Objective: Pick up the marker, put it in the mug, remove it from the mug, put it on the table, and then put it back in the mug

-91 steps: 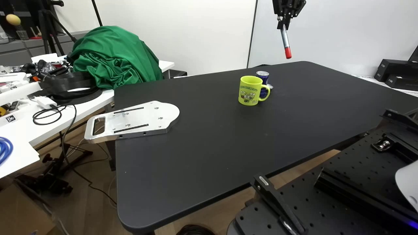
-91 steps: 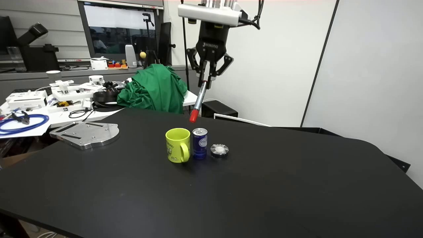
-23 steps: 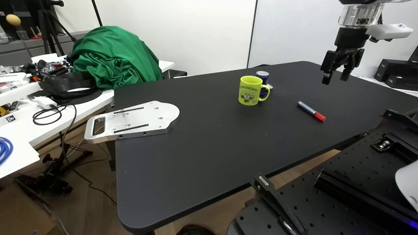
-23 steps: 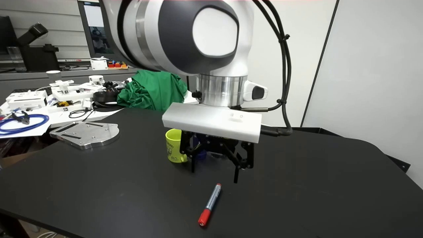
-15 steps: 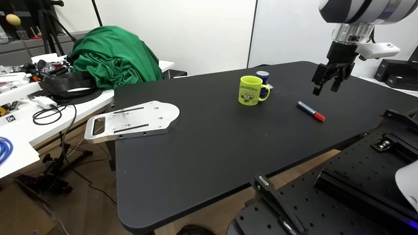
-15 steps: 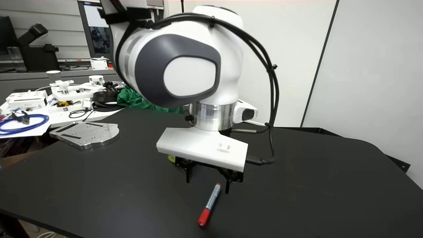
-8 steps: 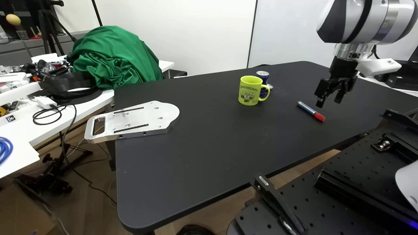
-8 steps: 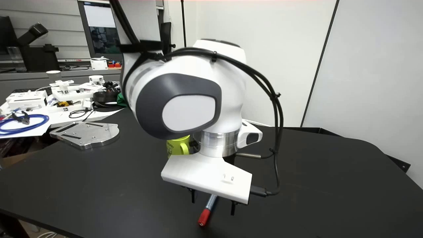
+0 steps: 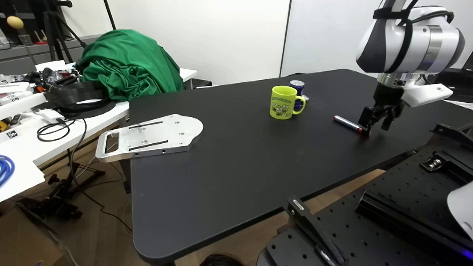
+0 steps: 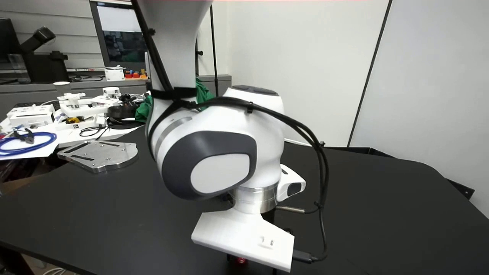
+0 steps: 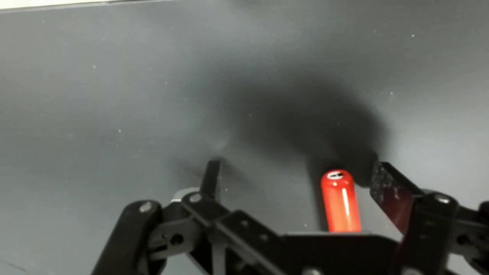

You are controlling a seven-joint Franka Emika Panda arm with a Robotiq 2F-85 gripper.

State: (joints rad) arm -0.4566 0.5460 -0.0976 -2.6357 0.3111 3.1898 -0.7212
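Observation:
The marker (image 9: 346, 122) lies on the black table (image 9: 236, 166), its red cap pointing toward the robot's base. My gripper (image 11: 296, 166) is low over the tabletop, open, with the cap end of the marker between its fingers. In the wrist view the marker's red cap (image 11: 341, 204) sits nearer the right-hand finger, apart from both; the gripper body hides its barrel. An exterior view shows just the cap's end (image 10: 241, 260) below the white wrist housing. The yellow-green mug (image 9: 282, 105) stands upright, handle toward the can; the arm covers it in an exterior view.
Right behind the mug is a blue can (image 9: 296, 85), with a small round thing partly hidden beside it. A silver metal plate (image 9: 159, 135) overhangs the table's far-left edge. Beyond stands a cluttered white table with a green cloth (image 9: 129, 66).
Six seconds ago the gripper held the marker in the air; afterwards it lay on the table. Over the last second the open gripper has come down around its cap end, and the marker has shifted slightly.

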